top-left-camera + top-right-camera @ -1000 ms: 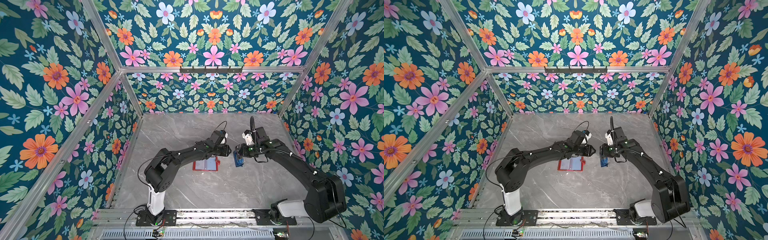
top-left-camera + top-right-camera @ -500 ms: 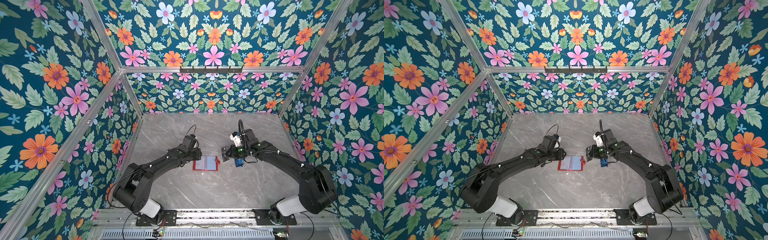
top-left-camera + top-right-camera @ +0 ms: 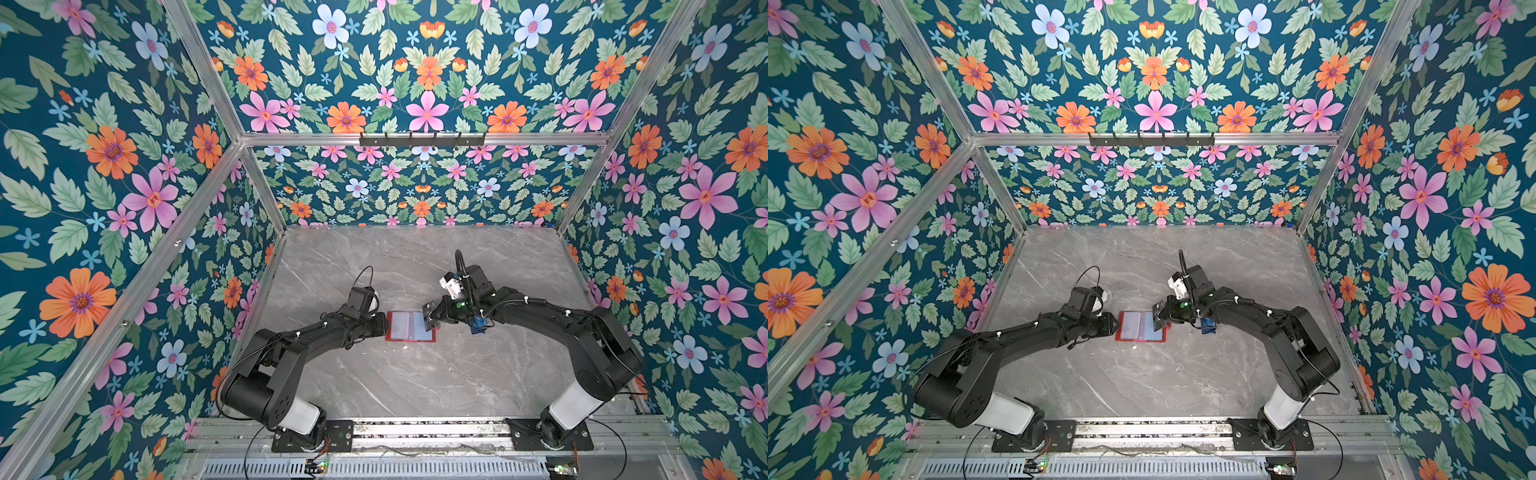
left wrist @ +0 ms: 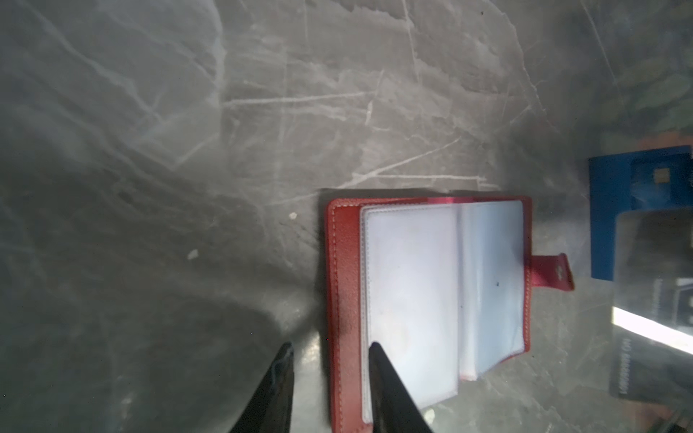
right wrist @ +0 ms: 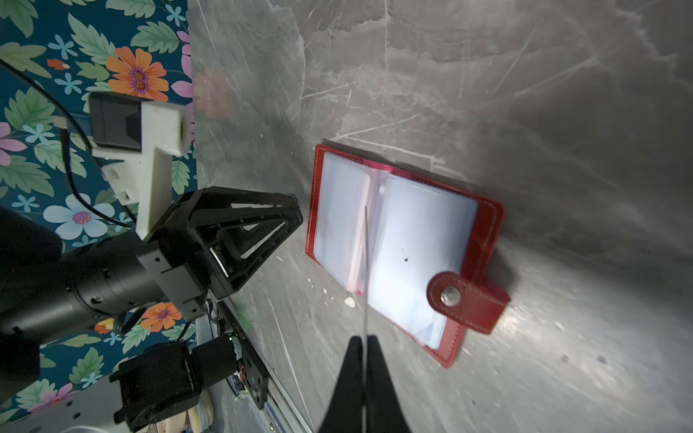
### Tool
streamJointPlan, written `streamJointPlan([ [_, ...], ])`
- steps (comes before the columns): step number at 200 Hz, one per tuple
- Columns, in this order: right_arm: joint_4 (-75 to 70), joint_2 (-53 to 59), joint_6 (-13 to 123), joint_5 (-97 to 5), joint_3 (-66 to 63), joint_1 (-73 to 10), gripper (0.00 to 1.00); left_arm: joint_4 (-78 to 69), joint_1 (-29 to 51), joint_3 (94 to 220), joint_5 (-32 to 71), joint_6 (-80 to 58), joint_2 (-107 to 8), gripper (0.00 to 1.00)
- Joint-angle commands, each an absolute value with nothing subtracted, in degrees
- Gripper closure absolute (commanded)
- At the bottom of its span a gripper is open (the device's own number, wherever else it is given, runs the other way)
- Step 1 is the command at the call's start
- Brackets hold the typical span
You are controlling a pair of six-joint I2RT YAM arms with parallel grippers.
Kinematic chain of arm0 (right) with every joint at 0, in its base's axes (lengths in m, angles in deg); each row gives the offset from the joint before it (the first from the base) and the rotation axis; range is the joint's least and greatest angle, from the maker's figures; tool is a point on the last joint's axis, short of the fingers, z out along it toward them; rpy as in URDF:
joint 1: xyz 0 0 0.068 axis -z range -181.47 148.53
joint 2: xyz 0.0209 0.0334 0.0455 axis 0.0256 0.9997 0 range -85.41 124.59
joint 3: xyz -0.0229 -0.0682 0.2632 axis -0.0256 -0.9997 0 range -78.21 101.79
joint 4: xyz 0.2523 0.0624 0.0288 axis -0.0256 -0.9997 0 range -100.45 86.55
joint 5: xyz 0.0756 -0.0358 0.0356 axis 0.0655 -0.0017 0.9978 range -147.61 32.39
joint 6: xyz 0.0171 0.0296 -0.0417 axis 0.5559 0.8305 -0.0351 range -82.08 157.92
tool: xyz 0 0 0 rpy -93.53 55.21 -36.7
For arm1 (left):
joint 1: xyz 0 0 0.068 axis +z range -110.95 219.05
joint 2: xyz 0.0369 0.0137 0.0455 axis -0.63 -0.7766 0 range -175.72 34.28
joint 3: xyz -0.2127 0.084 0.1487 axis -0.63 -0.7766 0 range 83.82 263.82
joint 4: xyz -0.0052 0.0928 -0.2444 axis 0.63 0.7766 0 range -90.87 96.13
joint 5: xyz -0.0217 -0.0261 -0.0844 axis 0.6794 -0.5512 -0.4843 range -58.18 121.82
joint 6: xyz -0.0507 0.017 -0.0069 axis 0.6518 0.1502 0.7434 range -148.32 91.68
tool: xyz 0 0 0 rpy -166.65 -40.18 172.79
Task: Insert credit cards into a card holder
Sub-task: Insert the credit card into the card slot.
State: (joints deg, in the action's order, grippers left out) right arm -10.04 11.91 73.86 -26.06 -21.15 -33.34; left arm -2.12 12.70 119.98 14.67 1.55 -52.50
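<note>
- A small red leather-look booklet card holder (image 3: 405, 328) lies open and flat on the grey marble tabletop (image 3: 415, 382), about midway between the two arms. Its clear plastic sleeves face up, and its snap tab (image 5: 465, 300) sticks out to the right.
- The right pincer (image 5: 364, 339) is pinched tight on a dark plastic credit card (image 3: 430, 316), held on edge over the card holder's right page. From here I can't tell whether the card's far end touches a sleeve.
- The left pincer (image 4: 330, 350) sits at the card holder's left edge with its jaws partway apart, one finger over the red cover and the other over bare tabletop.
- A small blue open tray (image 3: 478, 325) stands just right of the card holder, under the right arm.
</note>
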Motion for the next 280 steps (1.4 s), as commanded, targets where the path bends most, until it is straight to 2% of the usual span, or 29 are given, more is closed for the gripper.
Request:
streamJointPlan([
  [1, -7.3, 13.8, 76.0, -24.9, -20.8, -33.9, 1.0, -7.0, 12.9, 119.4, 12.7, 3.0, -54.0, 0.66],
  [62, -5.5, 18.3, 76.5, -22.8, -20.1, -34.7, 1.0, -9.2, 12.9, 117.6, 11.5, 4.9, -55.6, 0.71],
  [136, -2.2, 21.0, 77.8, -20.5, -19.9, -34.9, 1.0, -8.6, 12.9, 116.9, 11.8, 5.1, -55.6, 0.83],
  [280, -0.9, 21.9, 77.3, -20.0, -19.6, -35.6, 1.0, -7.8, 12.9, 117.2, 12.9, 5.1, -56.2, 0.85],
])
